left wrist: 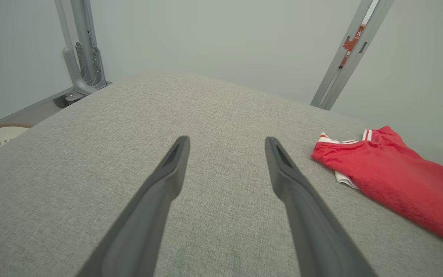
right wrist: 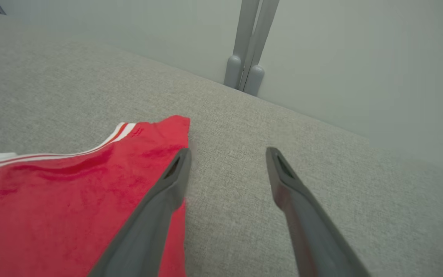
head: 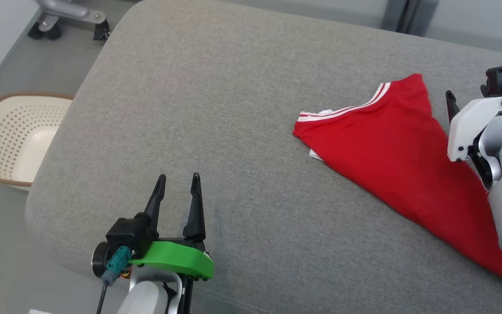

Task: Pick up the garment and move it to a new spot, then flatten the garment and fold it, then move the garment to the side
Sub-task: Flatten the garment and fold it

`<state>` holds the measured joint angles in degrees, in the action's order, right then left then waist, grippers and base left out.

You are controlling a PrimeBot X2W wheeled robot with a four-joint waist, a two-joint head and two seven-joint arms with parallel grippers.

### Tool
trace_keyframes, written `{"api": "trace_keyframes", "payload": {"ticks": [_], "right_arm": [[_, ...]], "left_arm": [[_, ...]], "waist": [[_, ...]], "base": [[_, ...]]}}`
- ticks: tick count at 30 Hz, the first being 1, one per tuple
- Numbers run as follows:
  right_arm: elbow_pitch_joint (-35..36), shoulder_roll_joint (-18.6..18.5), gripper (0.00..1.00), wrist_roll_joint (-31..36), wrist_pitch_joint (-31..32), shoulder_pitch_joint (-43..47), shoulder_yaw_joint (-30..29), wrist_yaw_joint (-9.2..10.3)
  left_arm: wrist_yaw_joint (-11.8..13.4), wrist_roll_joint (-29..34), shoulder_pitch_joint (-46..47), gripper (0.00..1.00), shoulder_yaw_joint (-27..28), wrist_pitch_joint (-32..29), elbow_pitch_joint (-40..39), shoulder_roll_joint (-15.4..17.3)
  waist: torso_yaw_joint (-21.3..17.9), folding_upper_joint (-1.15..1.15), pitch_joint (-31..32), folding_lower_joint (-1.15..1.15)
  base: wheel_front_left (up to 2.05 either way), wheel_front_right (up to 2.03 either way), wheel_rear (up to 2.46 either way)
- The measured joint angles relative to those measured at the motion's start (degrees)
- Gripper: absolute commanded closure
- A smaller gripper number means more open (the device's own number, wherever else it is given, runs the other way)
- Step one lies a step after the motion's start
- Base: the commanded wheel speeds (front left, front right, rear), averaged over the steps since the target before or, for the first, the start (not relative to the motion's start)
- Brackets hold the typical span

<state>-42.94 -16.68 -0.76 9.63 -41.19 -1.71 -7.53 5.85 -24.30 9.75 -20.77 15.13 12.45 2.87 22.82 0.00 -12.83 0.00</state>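
Observation:
The garment [head: 395, 144] is red with white stripes along one edge and lies folded into a flat wedge on the right of the grey cushion [head: 233, 109]. My left gripper [head: 178, 179] hovers open over bare cushion near the front left, well clear of the garment [left wrist: 394, 177], with nothing between its fingers [left wrist: 167, 184]. My right gripper [right wrist: 228, 152] is open beside the garment's far right corner [right wrist: 71, 192]. Its left finger [right wrist: 160, 207] crosses over the red edge and its right finger is over bare cushion. In the head view one dark finger [head: 451, 107] rises beside the white wrist.
A cream perforated basket [head: 15, 135] stands on the floor to the left of the cushion. A wheeled metal stand base [head: 68, 17] is at the far left. Grey metal posts [right wrist: 248, 46] stand behind the cushion by the wall. The cushion's rounded front edge [head: 59, 226] drops off by my left arm.

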Motion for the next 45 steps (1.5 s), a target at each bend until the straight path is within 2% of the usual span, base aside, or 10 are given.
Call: {"api": "trace_keyframes", "payload": {"ticks": [10, 12, 13, 14, 20, 28, 38, 43, 44, 45], "right_arm": [[-13.0, 0.2, 0.0, -2.7, 1.6, -5.5, 1.1, 0.01], [-14.3, 0.4, 0.64, -3.3, 1.3, -6.5, 1.6, 0.01], [-14.9, 0.6, 0.87, -3.7, 1.0, -6.8, 1.8, 0.04], [-15.3, 0.6, 1.0, -3.9, 0.8, -7.1, 2.0, 0.04], [-15.9, 1.6, 1.0, -4.5, -6.2, -8.2, 4.6, 0.0], [-9.5, 7.3, 1.0, -11.2, -14.8, -8.7, 14.5, 0.01], [4.4, 11.0, 1.0, -20.4, -17.3, 6.0, 30.8, 0.03], [8.2, 12.6, 1.0, -23.1, -16.7, 13.3, 37.0, 0.03], [8.3, 12.7, 0.92, -23.4, -16.3, 14.4, 38.1, 0.03], [8.4, 12.9, 0.65, -23.9, -16.3, 15.3, 39.0, 0.03]], "left_arm": [[0.8, -0.7, 0.5, 0.0, -0.6, 0.0, -0.7, 0.0], [1.1, -0.8, 0.5, 0.0, -0.6, 0.0, -0.9, 0.0], [1.1, -0.8, 0.5, 0.0, -0.6, 0.0, -0.9, 0.0], [1.2, -0.8, 0.5, 0.0, -0.6, 0.0, -0.9, 0.0], [1.2, -0.6, 0.6, 0.0, -0.2, 0.0, -0.6, 0.0], [0.9, 0.7, 0.5, 0.0, 1.6, 0.0, 0.2, -0.1], [0.1, 2.5, -0.8, 0.0, 4.6, 0.0, 0.2, 0.0], [-0.2, 2.9, -1.1, 0.0, 5.7, 0.0, 0.1, 0.0], [-0.2, 2.9, -1.2, 0.0, 5.7, 0.0, 0.1, 0.0], [-0.3, 3.0, -1.3, 0.0, 5.7, 0.0, 0.2, 0.0]], "waist": [[4.8, 0.0, -4.6, 0.0], [5.1, 0.0, -5.0, 0.0], [5.1, 0.0, -5.1, 0.0], [5.0, 0.0, -5.1, 0.0], [3.5, 0.0, -4.6, 0.0], [1.5, 0.0, -1.4, 0.0], [-0.5, 0.0, 2.7, 0.0], [-1.4, 0.0, 3.3, 0.0], [-1.6, 0.0, 3.4, 0.0], [-1.8, 0.0, 3.4, 0.0]], "base": [[0.0, 0.0, 0.0], [0.0, 0.0, 0.0], [0.0, 0.0, 0.0], [0.0, 0.0, 0.0], [0.0, 0.0, 0.0], [0.0, 0.0, 0.0], [0.0, 0.0, 0.0], [0.0, 0.0, 0.0], [0.0, 0.0, 0.0], [0.0, 0.0, 0.0]]}}
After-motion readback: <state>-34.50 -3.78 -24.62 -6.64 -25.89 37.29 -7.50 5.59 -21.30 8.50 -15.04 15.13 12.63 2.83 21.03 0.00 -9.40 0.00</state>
